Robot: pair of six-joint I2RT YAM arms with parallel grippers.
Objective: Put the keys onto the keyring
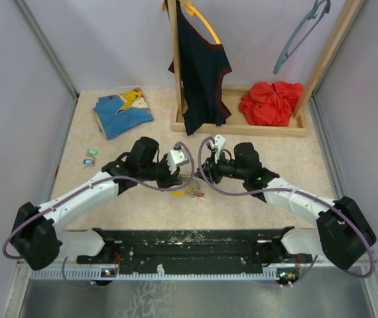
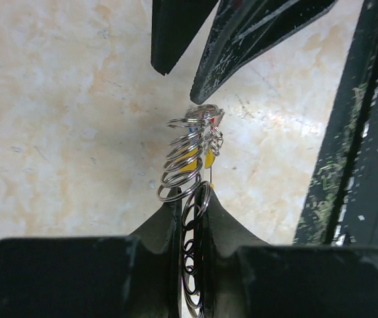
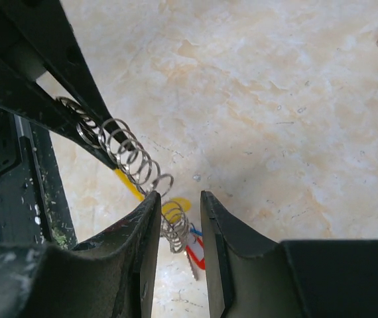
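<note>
The keyring is a stretched coil of thin grey wire rings with a yellow tag and a small red piece. My left gripper is shut on one end of the coil and holds it well above the table. My right gripper is open, and the coil's lower end hangs just beyond its fingertips. In the top view the keyring sits between the left gripper and right gripper. The blue key and mint green key lie on the table far left, apart from both grippers.
A blue and yellow garment lies at the back left. A wooden rack at the back holds a dark top and a red cloth. A teal hanger hangs at the back right. A black base plate runs along the near edge.
</note>
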